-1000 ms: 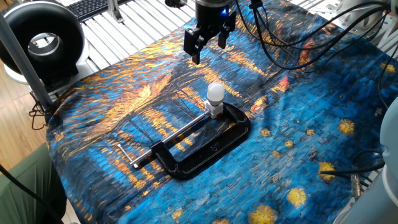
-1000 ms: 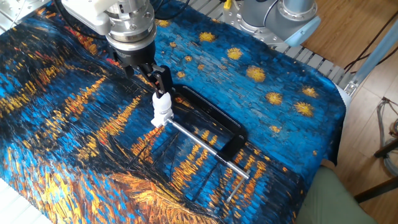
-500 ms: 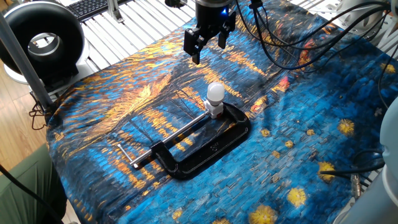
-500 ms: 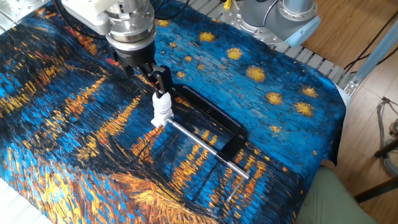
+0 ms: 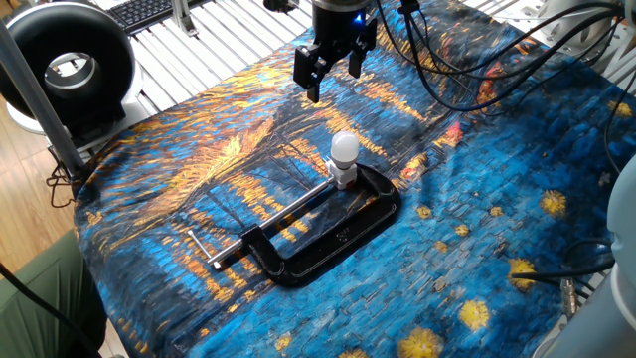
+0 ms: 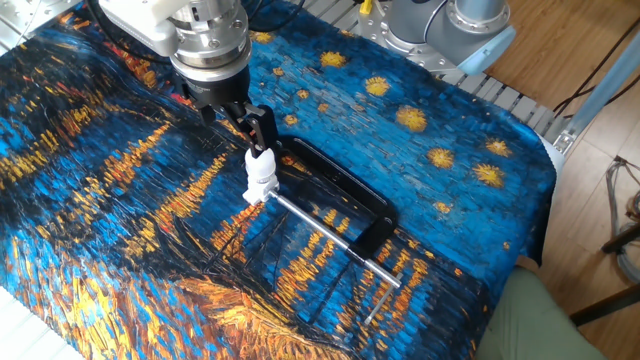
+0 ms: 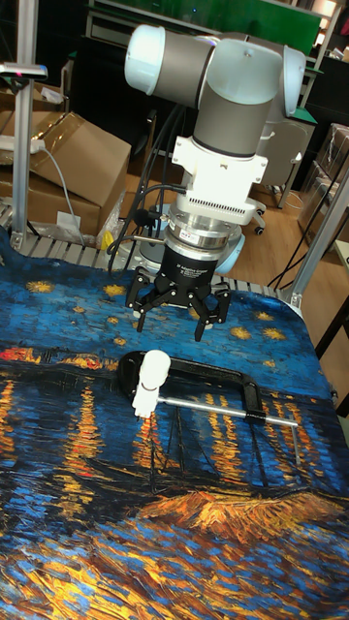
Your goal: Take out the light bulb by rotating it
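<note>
1 light bulb (image 5: 344,148), 1 white socket (image 5: 345,181) under it, 1 black C-clamp (image 5: 338,235), 1 gripper (image 5: 333,68), 1 blue-and-gold painted cloth (image 5: 497,199). The bulb stands upright in the socket, which sits at the clamp's screw end, on the cloth. The gripper hangs above w/ jaws spread wide & nothing in them. The tall fixed view shows a clear gap btwn fingers & bulb. In the other fixed view 1 dark finger (image 6: 262,128) seems to meet the bulb top; can't tell there. The tall view shows the grey arm (image 7: 237,87). The socket's inside is hidden. The clamp's thin handle bar is in view.
</note>
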Action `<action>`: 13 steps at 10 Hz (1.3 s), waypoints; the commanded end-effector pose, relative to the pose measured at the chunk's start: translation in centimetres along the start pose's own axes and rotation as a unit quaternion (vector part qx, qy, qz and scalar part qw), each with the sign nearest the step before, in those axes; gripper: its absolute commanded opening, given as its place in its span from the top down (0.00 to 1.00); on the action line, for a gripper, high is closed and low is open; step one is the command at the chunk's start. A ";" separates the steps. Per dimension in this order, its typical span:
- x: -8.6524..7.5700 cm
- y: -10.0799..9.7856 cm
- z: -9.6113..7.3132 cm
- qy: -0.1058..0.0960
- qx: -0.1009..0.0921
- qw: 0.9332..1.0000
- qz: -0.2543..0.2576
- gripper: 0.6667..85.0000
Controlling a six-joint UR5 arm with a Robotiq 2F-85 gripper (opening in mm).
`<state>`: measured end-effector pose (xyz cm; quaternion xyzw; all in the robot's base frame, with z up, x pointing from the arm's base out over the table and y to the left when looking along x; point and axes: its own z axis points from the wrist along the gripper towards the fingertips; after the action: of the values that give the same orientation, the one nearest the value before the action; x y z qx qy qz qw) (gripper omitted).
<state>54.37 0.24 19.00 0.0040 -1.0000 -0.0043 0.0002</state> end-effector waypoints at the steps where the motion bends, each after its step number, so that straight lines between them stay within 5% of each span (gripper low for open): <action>1: 0.0 0.2 0.0 0.000 0.000 1.000 0.000 0.01; 2: -1.9 1.3 0.2 -0.038 -0.018 0.999 0.010 1.00; 13: -1.7 1.3 0.5 -0.041 -0.020 0.999 0.009 1.00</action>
<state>56.05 1.33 18.50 -0.0039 -0.9991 -0.0177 -0.0376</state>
